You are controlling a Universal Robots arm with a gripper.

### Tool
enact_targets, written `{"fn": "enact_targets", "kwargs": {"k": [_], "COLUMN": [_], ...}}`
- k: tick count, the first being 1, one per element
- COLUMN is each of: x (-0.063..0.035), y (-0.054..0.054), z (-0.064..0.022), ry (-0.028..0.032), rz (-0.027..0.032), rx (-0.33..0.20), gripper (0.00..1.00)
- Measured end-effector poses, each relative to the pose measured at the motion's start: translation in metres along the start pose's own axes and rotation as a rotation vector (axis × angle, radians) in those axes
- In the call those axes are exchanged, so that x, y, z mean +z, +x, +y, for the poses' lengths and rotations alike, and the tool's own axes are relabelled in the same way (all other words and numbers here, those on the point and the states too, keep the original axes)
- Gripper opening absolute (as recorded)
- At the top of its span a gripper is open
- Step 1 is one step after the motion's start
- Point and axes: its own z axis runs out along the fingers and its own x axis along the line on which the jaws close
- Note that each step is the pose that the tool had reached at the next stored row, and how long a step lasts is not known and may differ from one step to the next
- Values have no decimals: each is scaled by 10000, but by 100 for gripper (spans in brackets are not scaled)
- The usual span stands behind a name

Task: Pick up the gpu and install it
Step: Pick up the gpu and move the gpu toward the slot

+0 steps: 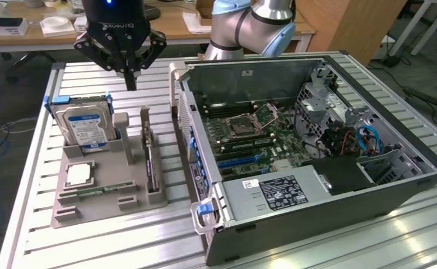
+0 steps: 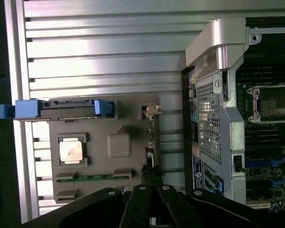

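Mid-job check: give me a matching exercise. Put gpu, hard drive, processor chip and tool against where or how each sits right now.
Things:
1. gpu
2. hard drive
3. processor chip
4. tool

States:
A. lying flat in a square pocket of the grey holder
B. shut, up in the air, holding nothing
C. standing on edge in the holder slot nearest the computer case
D. upright, with blue rails on its sides

Pairs: 1-C, 2-D, 3-A, 4-B
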Motion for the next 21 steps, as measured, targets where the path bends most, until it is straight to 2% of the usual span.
{"fn": "enact_targets", "kwargs": {"k": [1,2,3,5,6,7,11,17,21], "x": [0,0,0,0,0,0,0,7,38], "y": [0,0,0,0,0,0,14,15,13], "z": [0,0,0,0,0,0,-8,-15,-62], "ry": [-1,0,0,0,0,0,8,5,0], "rz": [0,0,-1,0,0,0,2,31,38], "rx": [0,0,0,0,0,0,-86,-745,-913], "gripper": [11,17,17,29,29,35,35,35,35]}}
